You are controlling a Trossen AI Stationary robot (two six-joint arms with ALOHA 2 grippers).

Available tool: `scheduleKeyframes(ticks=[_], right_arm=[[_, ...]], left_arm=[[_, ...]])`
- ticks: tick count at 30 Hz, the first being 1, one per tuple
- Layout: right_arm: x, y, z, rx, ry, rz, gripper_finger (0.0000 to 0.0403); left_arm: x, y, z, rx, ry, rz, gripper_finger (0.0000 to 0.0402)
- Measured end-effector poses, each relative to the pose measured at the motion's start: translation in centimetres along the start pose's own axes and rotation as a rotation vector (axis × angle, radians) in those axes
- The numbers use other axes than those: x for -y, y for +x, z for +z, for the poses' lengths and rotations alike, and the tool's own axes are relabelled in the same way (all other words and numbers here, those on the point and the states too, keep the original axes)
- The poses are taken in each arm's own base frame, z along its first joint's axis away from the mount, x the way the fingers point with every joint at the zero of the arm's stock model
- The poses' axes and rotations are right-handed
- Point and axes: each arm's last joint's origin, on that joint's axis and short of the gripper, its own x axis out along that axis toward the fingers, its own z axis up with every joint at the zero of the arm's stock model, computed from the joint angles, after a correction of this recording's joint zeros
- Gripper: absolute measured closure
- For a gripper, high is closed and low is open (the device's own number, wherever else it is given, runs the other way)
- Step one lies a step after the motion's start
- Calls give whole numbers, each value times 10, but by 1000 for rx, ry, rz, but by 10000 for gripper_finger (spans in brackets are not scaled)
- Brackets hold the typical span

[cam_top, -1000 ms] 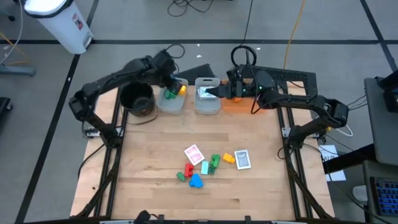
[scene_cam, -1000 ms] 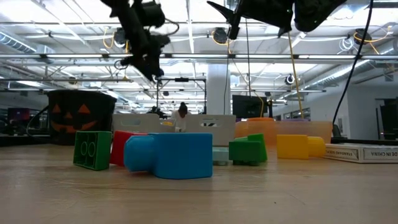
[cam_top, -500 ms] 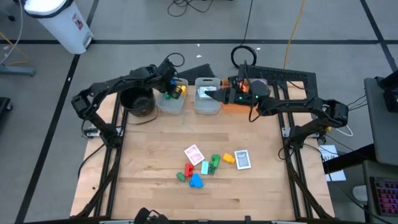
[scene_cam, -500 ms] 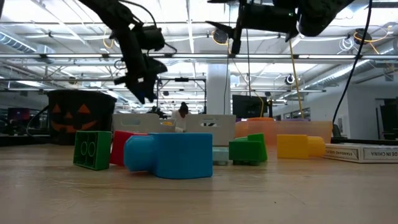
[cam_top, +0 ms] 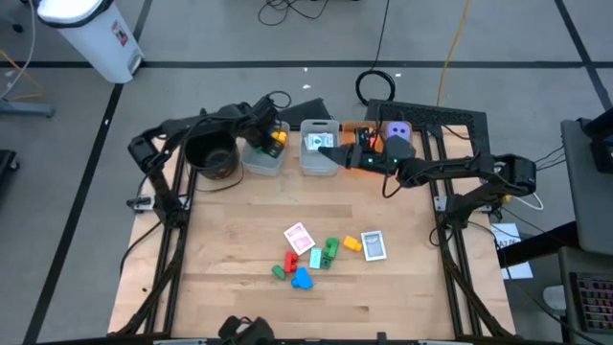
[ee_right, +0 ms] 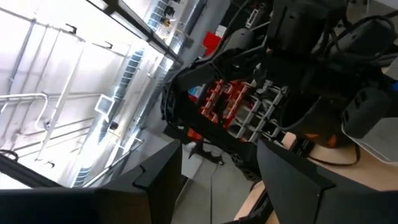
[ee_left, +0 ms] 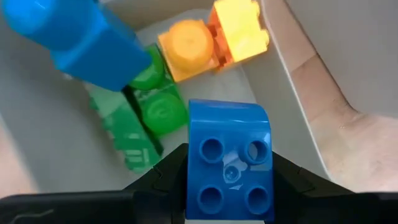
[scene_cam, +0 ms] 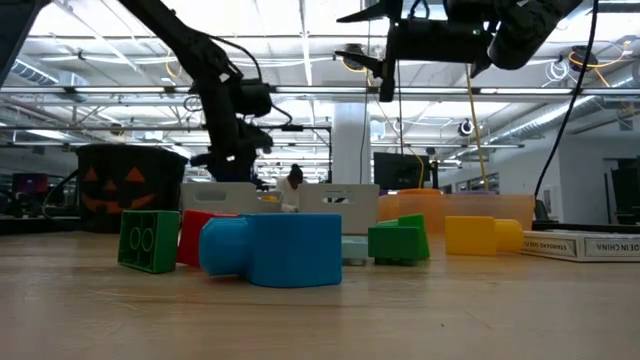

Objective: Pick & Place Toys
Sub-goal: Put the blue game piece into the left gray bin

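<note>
The left gripper (ee_left: 229,186) is clamped on a blue four-stud block (ee_left: 229,163), one dark finger on each side of it, and hangs over the left clear bin (cam_top: 264,156) at the far edge of the table (cam_top: 239,230). Inside that bin, below the held block, lie a green block (ee_left: 140,127), an orange-and-yellow block (ee_left: 214,40) and another blue piece (ee_left: 87,37). The bin stands just beside the round black pot (cam_top: 211,153), which the low view shows to bear a pumpkin face.

The right gripper (cam_top: 337,144) reaches in level over the second clear bin (cam_top: 319,153), just beside the first; its fingers stand apart with nothing between them. That bin holds a playing card (cam_top: 315,143). A purple die (cam_top: 397,133) sits beyond the right arm, near the orange tray (cam_top: 356,127).

Nearer the table's front edge, well apart from the bins, the remaining toys lie in a loose group: a red-backed card (cam_top: 299,237), a blue-backed card (cam_top: 374,245), a green block (cam_top: 329,251), a yellow block (cam_top: 351,243), a red block (cam_top: 290,262) and a blue block (cam_top: 303,279).
</note>
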Motion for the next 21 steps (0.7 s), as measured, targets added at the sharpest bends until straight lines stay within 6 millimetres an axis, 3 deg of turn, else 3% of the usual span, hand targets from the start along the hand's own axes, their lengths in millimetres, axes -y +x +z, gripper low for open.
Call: scheduleKeyframes(ticks=[7, 21], right_arm=[[4, -1, 8, 1, 9, -2, 202], [14, -7, 30, -58, 37, 18, 202]], left_arm=[[8, 16, 3, -47, -10, -13, 255], [13, 17, 4, -44, -30, -24, 254]])
